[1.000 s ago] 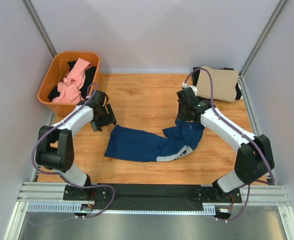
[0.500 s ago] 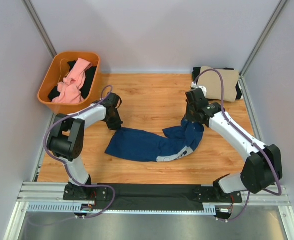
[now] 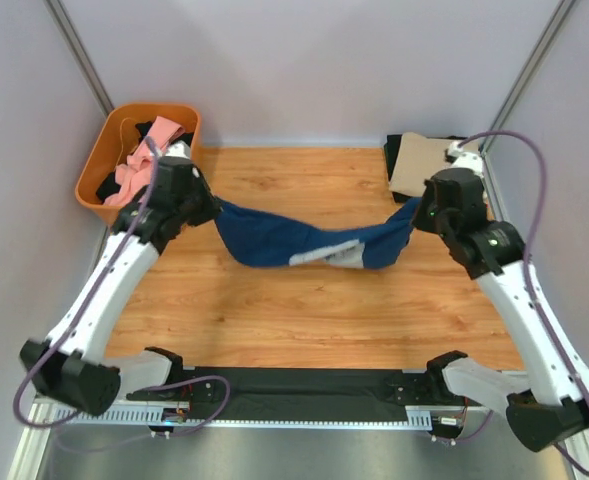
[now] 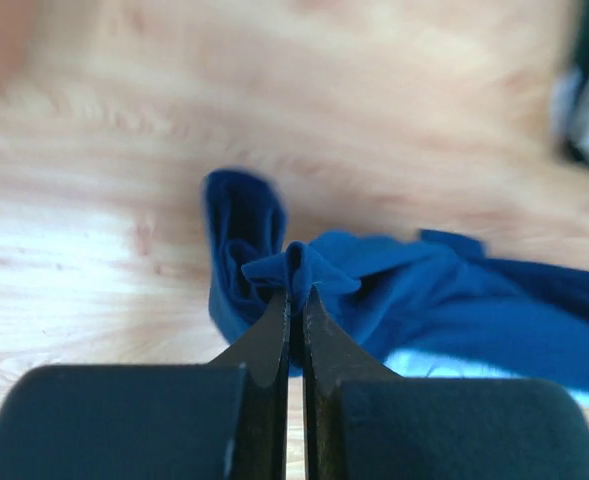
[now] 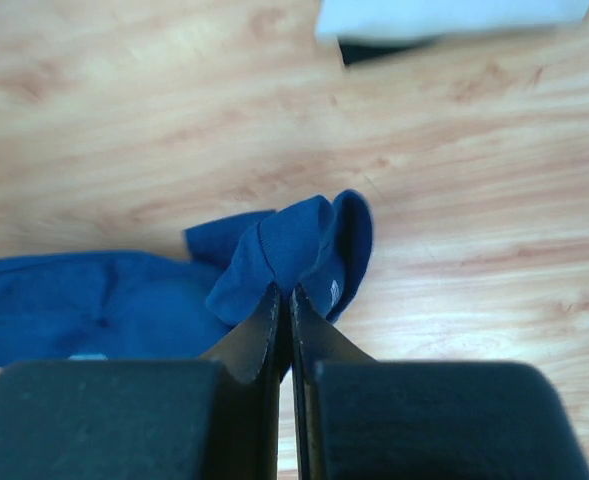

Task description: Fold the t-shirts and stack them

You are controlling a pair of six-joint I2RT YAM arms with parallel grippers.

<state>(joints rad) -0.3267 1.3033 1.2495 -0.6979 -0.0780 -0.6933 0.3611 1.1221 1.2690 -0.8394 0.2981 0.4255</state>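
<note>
The navy blue t-shirt [image 3: 274,238] hangs stretched above the wooden table between my two grippers, sagging in the middle with a pale patch showing. My left gripper [image 3: 212,207] is shut on a bunched fold at its left end [image 4: 296,268]. At the right end, my right gripper [image 3: 415,216] is shut on another fold [image 5: 292,245]. In the left wrist view the left gripper [image 4: 296,292] pinches cloth between its tips. The right gripper [image 5: 284,292] does the same in the right wrist view. A tan t-shirt [image 3: 426,165] lies folded on a black one [image 3: 393,160] at the back right.
An orange basket [image 3: 91,172] stands at the back left, holding a pink t-shirt [image 3: 137,167] and black cloth [image 3: 108,185]. Grey walls close in the table on three sides. A black rail [image 3: 304,385] with the arm bases runs along the near edge.
My left gripper reached the shirt's left end and shut on it. Both arms then rose and spread apart, lifting the navy shirt off the table and stretching it between them.
</note>
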